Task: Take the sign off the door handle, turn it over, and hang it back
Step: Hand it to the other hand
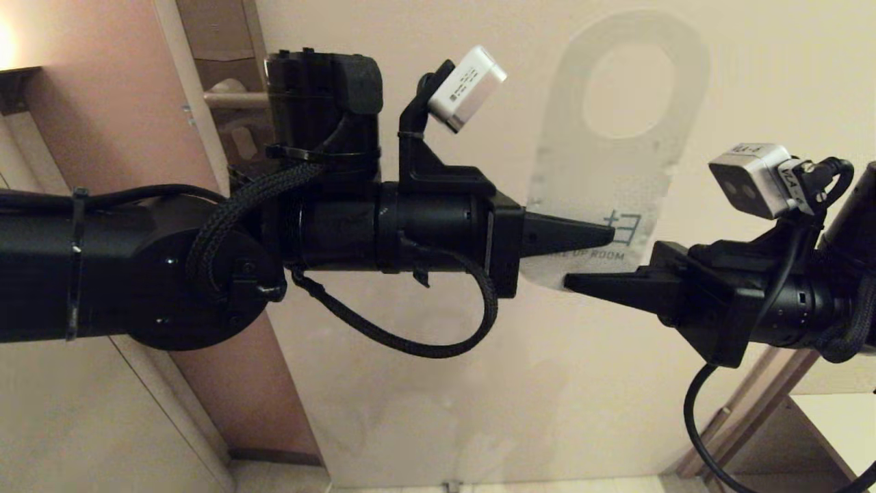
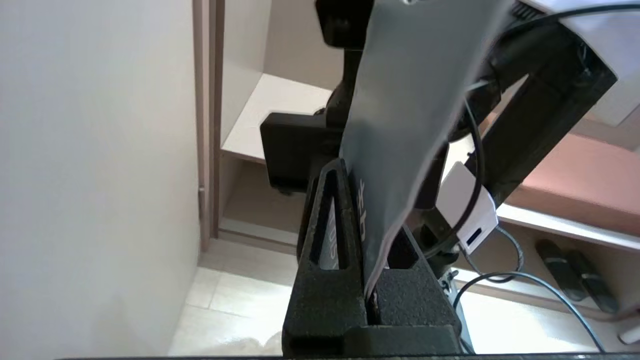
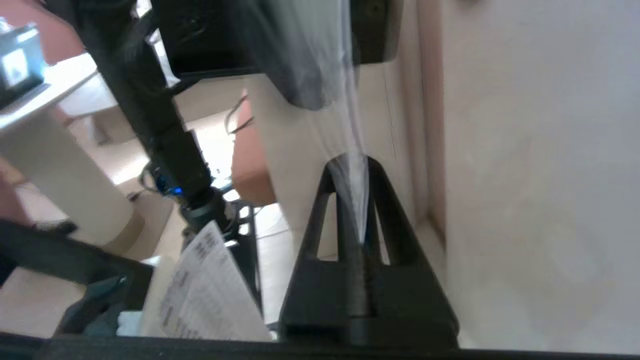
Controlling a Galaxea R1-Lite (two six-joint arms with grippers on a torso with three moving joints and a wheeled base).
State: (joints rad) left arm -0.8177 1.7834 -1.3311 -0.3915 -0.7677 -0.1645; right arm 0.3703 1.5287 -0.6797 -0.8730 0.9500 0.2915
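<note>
From behind the right gripper [image 3: 356, 200], its two black fingers [image 3: 387, 210] stand pressed together on the thin edge of the sign [image 3: 320, 65], which runs away from them as a pale, blurred sheet. Beyond the sign sits the dark bulk of the other arm [image 3: 165, 125]. A plain cream door [image 3: 540, 175] fills one side, and a printed paper [image 3: 205, 295] lies low on the other.

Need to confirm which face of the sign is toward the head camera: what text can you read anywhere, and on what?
"扫" on the sign, teal, half hidden by the left gripper.
"...E UP ROOM" on the sign, under that character; the start is hidden.
Camera labels: too small to read.
Printed sheet: blurred, unreadable.
</note>
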